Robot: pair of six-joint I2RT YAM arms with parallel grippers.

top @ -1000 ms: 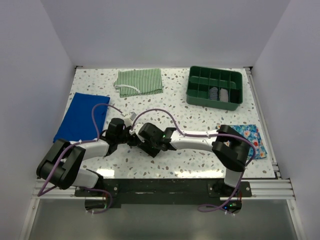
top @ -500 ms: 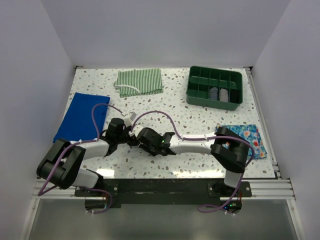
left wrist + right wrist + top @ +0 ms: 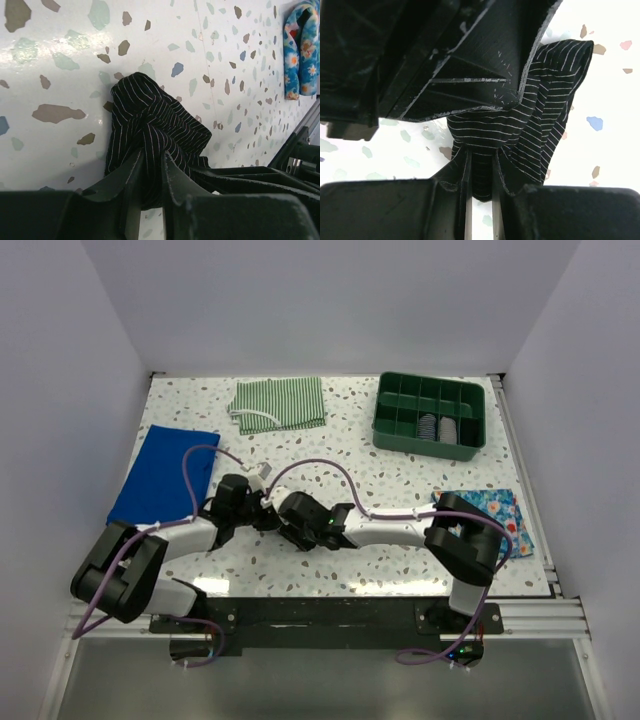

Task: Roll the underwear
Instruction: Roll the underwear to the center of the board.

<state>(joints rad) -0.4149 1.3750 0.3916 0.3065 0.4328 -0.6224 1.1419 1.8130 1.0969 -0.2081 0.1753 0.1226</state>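
Black fabric with thin white pinstripes, the underwear point(image 3: 150, 125), lies bunched in a crumpled heap on the speckled desk point(image 3: 400, 475), a little left of the middle and toward the near edge. From above it is almost wholly hidden under the two wrists that meet over it. The left gripper point(image 3: 150, 185) has its jaws drawn narrow on a fold at the near side of the heap, with fabric pressed between the fingers. The right gripper point(image 3: 480, 185) comes in from the opposite side, its jaws also narrow, and a pleat of the striped fabric is squeezed in the slot between them. The two grippers sit just beside each other. A green-and-white striped cloth point(image 3: 279, 403) lies at the far edge left of centre, and a green tray point(image 3: 425, 448) with compartments stands toward the far right corner. A blue cloth point(image 3: 163, 473) lies along the left edge, and a floral cloth point(image 3: 515, 525) lies by the right edge.
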